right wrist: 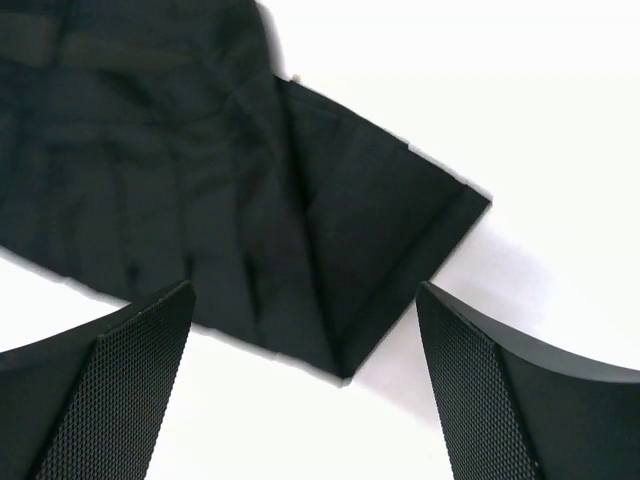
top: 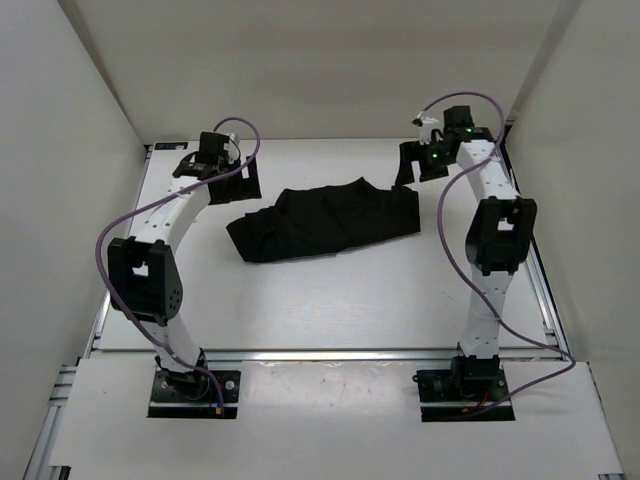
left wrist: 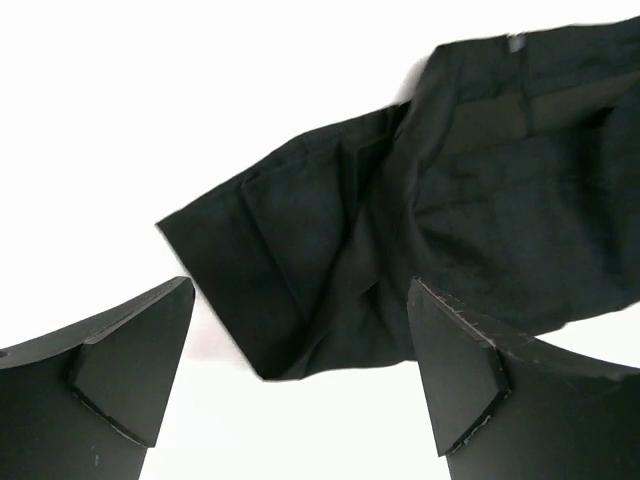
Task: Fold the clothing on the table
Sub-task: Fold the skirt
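Note:
The clothing [top: 322, 220] is a black garment lying crumpled and partly doubled over on the white table [top: 330, 300], past its middle. My left gripper [top: 230, 186] hovers just off the garment's left end, open and holding nothing. In the left wrist view the clothing [left wrist: 450, 190] lies below and ahead of the open gripper [left wrist: 300, 385], a sleeve-like corner pointing at the gap. My right gripper [top: 412, 166] stands open by the garment's right end. In the right wrist view a folded corner of the clothing [right wrist: 230, 190] lies ahead of the open gripper [right wrist: 305, 395], untouched.
White walls [top: 70, 150] close in the table on the left, back and right. Aluminium rails [top: 330, 352] run along the near edge by the two arm bases [top: 195, 385]. Purple cables [top: 115, 225] loop off both arms.

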{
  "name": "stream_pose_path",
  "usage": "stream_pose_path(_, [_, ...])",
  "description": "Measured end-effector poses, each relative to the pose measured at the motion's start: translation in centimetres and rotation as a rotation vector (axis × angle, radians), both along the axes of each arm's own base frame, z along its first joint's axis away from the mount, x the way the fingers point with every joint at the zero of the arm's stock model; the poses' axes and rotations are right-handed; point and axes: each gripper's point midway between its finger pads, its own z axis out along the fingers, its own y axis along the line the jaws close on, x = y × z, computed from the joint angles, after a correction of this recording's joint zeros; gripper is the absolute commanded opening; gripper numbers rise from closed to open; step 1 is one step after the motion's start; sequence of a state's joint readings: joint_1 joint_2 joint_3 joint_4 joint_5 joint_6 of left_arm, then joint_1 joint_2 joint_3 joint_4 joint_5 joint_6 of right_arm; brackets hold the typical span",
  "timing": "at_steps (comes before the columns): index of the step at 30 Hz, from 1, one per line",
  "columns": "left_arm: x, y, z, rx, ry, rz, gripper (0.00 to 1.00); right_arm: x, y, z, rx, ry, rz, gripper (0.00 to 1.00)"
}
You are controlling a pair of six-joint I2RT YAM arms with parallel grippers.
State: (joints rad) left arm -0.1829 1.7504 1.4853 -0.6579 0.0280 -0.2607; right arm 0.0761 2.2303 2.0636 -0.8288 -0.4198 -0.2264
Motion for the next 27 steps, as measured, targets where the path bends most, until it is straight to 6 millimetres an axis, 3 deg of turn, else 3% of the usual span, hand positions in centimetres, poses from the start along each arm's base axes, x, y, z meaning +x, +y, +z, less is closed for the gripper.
stream_pose_path(2, [0.3, -0.3, 0.4, -0.032, -0.014, -0.011, 0.99, -1.1, -0.9, 1.5, 0.051, -0.001, -0.015, 0.96])
stream_pose_path(4, [0.3, -1.9, 0.2, -0.061, -0.007, -0.048, 0.99, -3.0, -1.1, 1.8, 0.093, 0.032, -0.016, 0.98])
stream_pose_path(6, [0.4, -5.4, -0.2, -0.094, 0.001, -0.124, 0.99, -5.2, -0.9, 0.9, 0.138, 0.102, -0.012, 0.99])
stream_pose_path(10, [-0.8, -14.4, -1.6, -0.199, 0.033, -0.295, 0.98, -8.4, -0.9, -2.1, 0.221, 0.27, -0.041, 1.0])
stream_pose_path(13, [-2.6, -18.9, -3.2, -0.261, 0.089, -0.366, 0.99, -9.8, -2.1, -3.2, 0.285, 0.352, -0.101, 0.99])
stream_pose_path(16, [-2.6, -20.4, -4.1, -0.292, 0.118, -0.366, 0.99, -10.0, -3.9, -3.3, 0.353, 0.385, -0.17, 0.99])
stream_pose_path(22, [1.3, -21.6, -3.7, -0.321, 0.059, -0.338, 0.99, -9.6, -6.0, -3.0, 0.488, 0.419, -0.26, 0.99])
stream_pose_path(27, [2.8, -21.7, -7.6, -0.296, 0.107, -0.286, 0.99, -9.2, -5.7, -3.9, 0.578, 0.485, -0.298, 0.99])
